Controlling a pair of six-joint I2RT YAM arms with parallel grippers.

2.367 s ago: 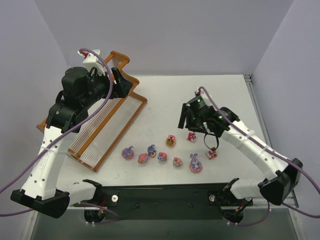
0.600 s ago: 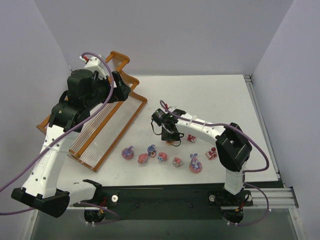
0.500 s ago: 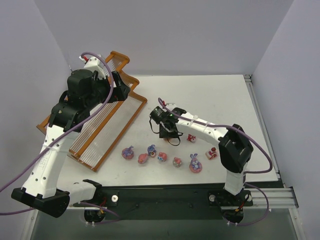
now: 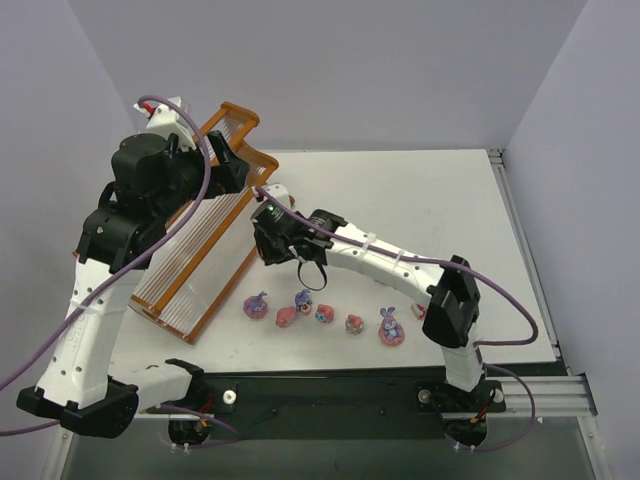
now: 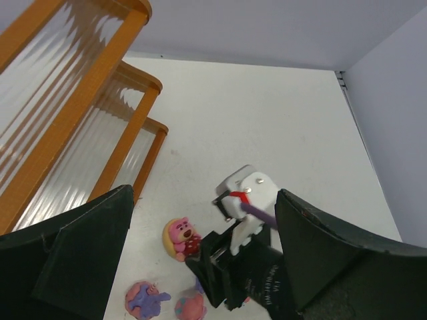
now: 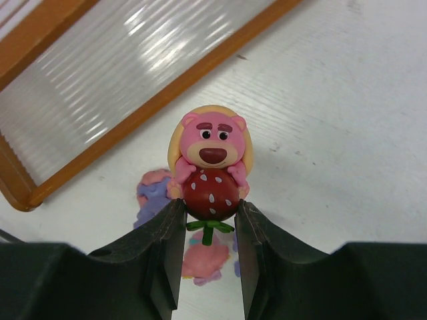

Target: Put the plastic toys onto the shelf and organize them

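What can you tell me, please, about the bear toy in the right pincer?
The bear toy is glossy pink plastic with pale yellow backing, dark eyes and maroon snout, hugging a seeded red strawberry with green stem. The right pincer clamps the strawberry from both sides, near the shelf's orange frame.
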